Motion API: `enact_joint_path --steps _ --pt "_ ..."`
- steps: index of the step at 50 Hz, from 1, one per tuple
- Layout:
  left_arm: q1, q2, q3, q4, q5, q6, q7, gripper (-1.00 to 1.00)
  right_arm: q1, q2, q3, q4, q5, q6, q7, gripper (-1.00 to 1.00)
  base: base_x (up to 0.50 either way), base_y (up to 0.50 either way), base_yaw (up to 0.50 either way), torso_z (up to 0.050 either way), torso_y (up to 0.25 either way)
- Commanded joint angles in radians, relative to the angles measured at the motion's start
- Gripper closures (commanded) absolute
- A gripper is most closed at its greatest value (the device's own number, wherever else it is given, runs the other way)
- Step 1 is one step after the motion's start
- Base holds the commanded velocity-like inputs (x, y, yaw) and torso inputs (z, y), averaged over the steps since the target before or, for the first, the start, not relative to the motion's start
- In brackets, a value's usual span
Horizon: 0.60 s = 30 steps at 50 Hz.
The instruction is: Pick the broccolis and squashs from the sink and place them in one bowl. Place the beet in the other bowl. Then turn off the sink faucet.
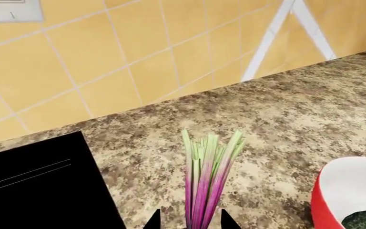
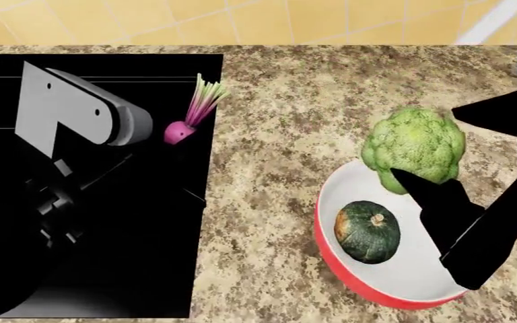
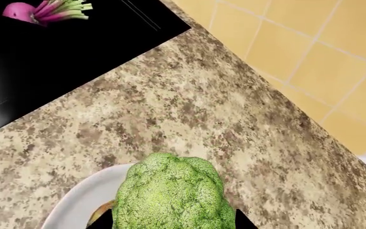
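So on the left the black sink [image 2: 88,202] takes up less than half of the head view, and the left arm reaches across it with the left tool [image 1: 190,222] pinching the beet [image 2: 178,132], held over the sink's right edge with its stalks pointing up toward the tiled wall [image 1: 106,71]. The left wrist view only shows the stalks standing between two dark tips, plus a light switch plate [image 1: 10,10] on the wall that the head view doesn't catch. Moving right, it's speckled granite desk [image 2: 268,168], then the red bowl [image 2: 357,282] with a white inside, one squash [image 2: 367,231] sitting in it, stem scar up. The right arm comes in from the right at an angle, and the right tool [image 3: 173,222] is clamped on the broccoli [image 2: 414,146], which hangs above the bowl's far rim. Right wrist view shows the broccoli filling the bottom, the bowl rim under it, and the beet far off over the sink. The arm hides part of the bowl's right side.
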Motion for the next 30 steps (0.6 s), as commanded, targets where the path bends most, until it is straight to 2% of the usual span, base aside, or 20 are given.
enact_joint_path --steps 1,28,29,30 --pt "-0.008 0.001 0.002 -0.004 -0.006 0.003 -0.003 1.0 0.003 0.004 -0.04 -0.006 0.022 0.052 0.009 1.0 0.0 0.0 0.0 0.0 0.0" --pt "-0.014 0.002 0.014 -0.003 -0.006 0.002 -0.013 1.0 0.013 0.018 -0.125 -0.026 0.058 0.085 0.049 1.0 0.0 0.0 0.0 0.0 0.0" --pt "-0.013 0.002 0.014 -0.003 -0.006 0.003 -0.013 1.0 0.014 0.018 -0.127 -0.026 0.059 0.085 0.05 -1.0 0.0 0.0 0.0 0.0 0.0" --pt "-0.013 0.002 0.014 -0.003 -0.007 0.003 -0.014 1.0 0.016 0.018 -0.128 -0.025 0.06 0.085 0.051 -1.0 0.0 0.0 0.0 0.0 0.0"
